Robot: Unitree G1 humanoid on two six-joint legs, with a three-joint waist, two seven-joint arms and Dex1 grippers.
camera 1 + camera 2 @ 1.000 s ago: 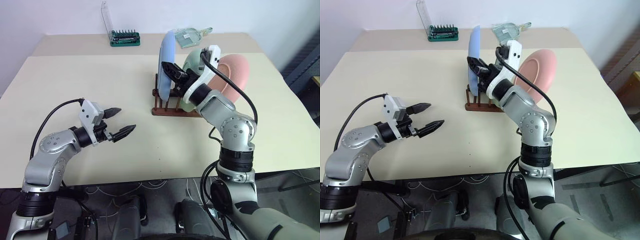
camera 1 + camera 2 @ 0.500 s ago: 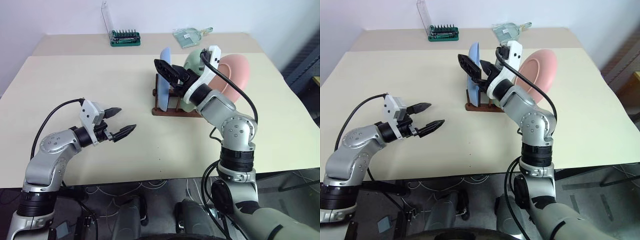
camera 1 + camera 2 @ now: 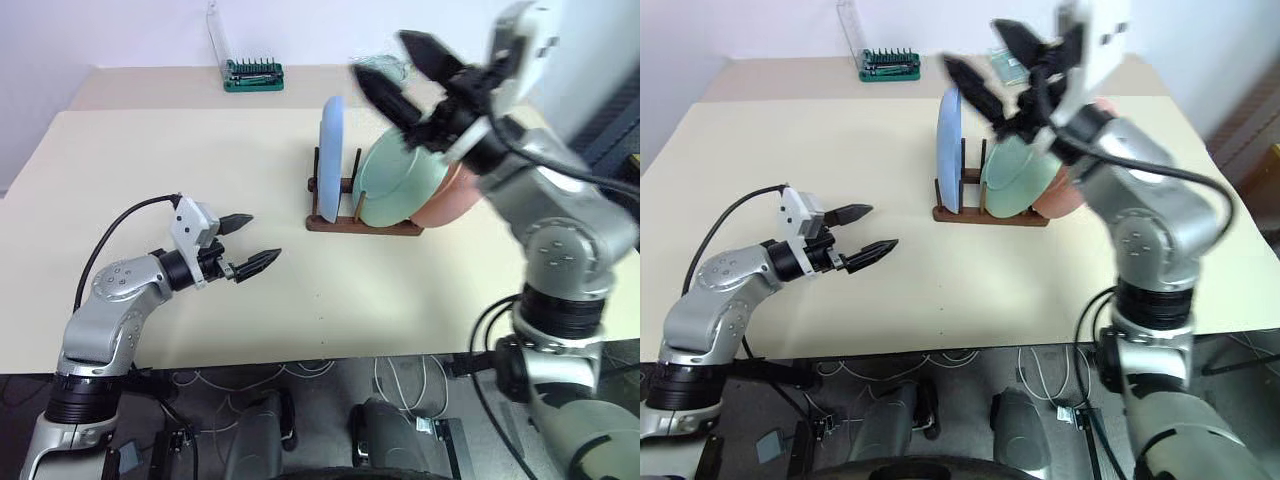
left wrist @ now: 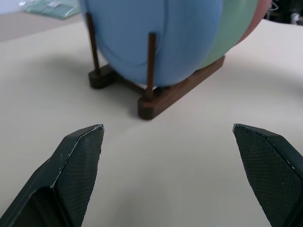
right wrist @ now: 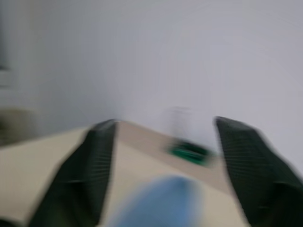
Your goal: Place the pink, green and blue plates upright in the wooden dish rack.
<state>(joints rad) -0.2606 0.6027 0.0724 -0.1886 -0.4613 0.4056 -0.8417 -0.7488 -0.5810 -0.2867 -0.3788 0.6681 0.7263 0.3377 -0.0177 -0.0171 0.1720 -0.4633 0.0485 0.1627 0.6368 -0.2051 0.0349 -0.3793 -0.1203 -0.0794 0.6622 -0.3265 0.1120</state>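
I raised my right claw (image 3: 395, 68), fingers apart and empty, well above the blue plate (image 3: 331, 158) racked below; the left claw (image 3: 248, 243) stood wide.

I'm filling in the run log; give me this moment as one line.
blue plate, green plate, pink plate: upright in wooden dish rack | right gripper: open, above rack | left gripper: open, empty

Beige table (image 3: 150, 150): wooden dish rack (image 3: 362, 224) mid-table, green bit case (image 3: 253, 76) far edge.
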